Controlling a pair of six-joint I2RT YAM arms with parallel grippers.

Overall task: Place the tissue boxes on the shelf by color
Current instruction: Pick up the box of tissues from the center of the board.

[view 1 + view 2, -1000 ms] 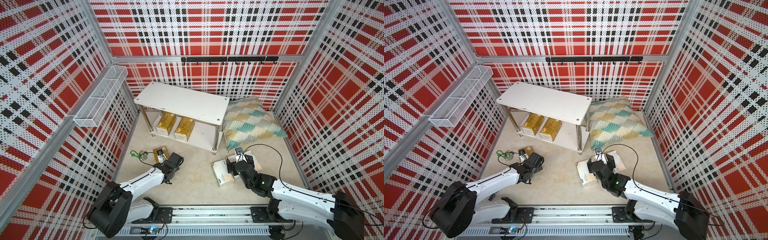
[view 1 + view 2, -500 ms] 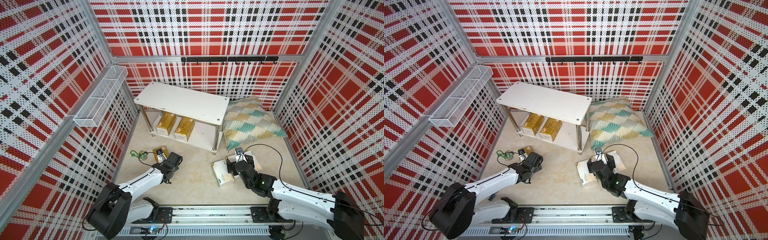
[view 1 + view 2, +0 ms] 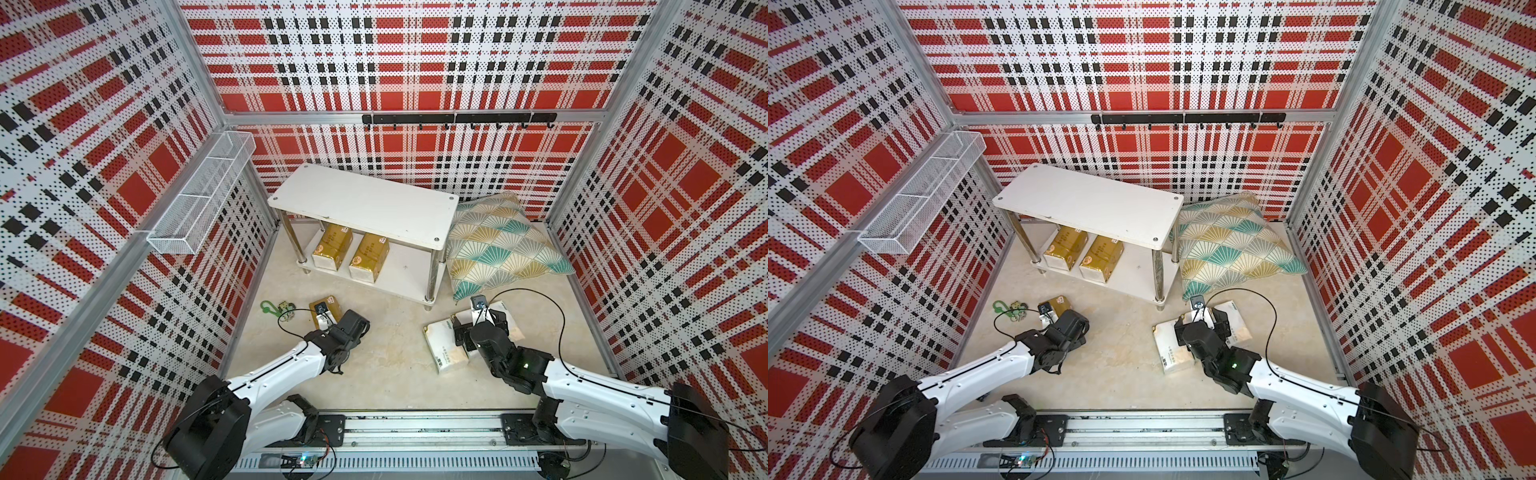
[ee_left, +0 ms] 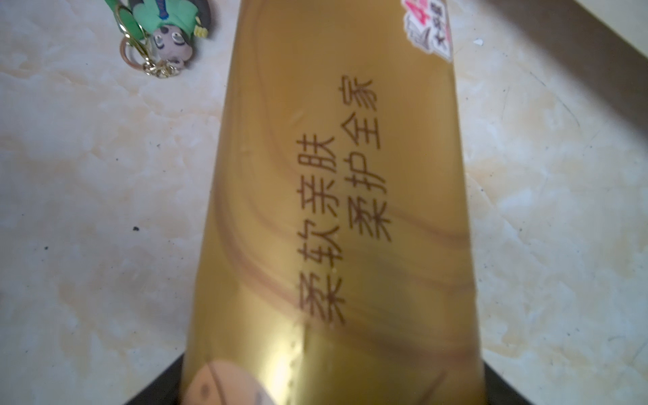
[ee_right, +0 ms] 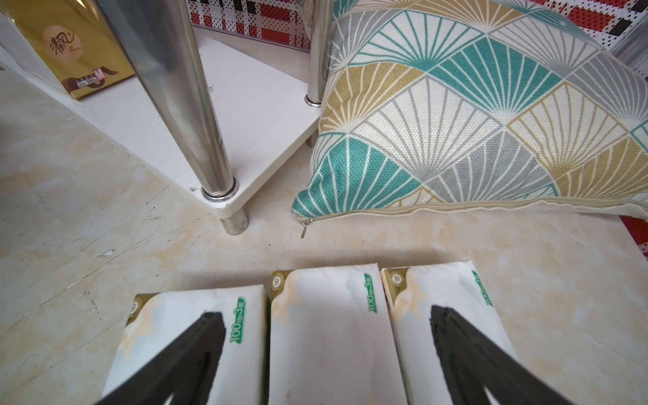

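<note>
The shiny gold pack (image 4: 333, 210) on the near-left worktop (image 3: 395, 365) is soft and smooth, so it could slip. The left end effector (image 3: 323, 321) is around it; I cannot tell if it squeezes. The right end effector (image 5: 326, 314) is wide apart over three white packs (image 5: 322, 368), near right. Two more gold packs (image 3: 332, 247) lie on the shelf (image 3: 365, 203). Three gold, three white.

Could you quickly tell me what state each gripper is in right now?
Left gripper: closed on the gold tissue pack.
Right gripper: open, holding nothing, poised over the middle white pack.
</note>
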